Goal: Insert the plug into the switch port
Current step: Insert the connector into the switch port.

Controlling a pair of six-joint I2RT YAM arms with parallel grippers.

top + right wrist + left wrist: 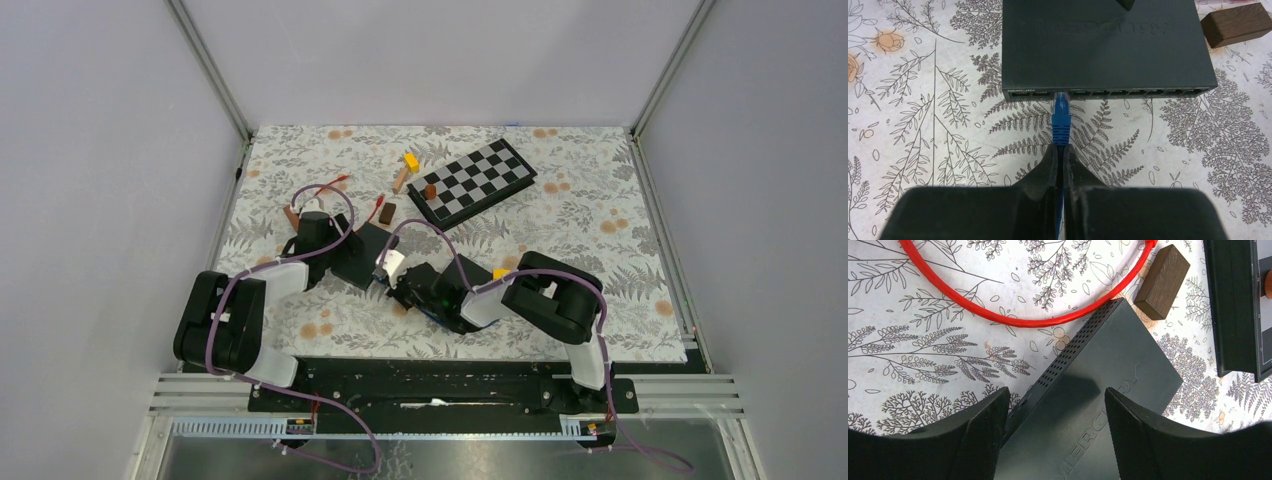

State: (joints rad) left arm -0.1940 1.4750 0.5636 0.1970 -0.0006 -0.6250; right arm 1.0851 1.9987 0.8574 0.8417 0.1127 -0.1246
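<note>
The blue plug [1061,112] sits with its tip at the mouth of the third port from the left on the black Mercury switch [1103,50], which lies flat on the floral tablecloth [923,125]. The right gripper [1062,160], reaching low and level, pinches the plug's boot between nearly closed fingers. The left gripper [1056,392] points down over the switch, fingers spread wide. A wooden block [1162,282] lies just beside the switch.

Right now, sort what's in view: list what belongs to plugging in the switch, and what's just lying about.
Job: switch, blue plug, right tool shut on the plug, left tool open over the switch.
Lying about: red cable, brown block, chessboard, yellow block.
</note>
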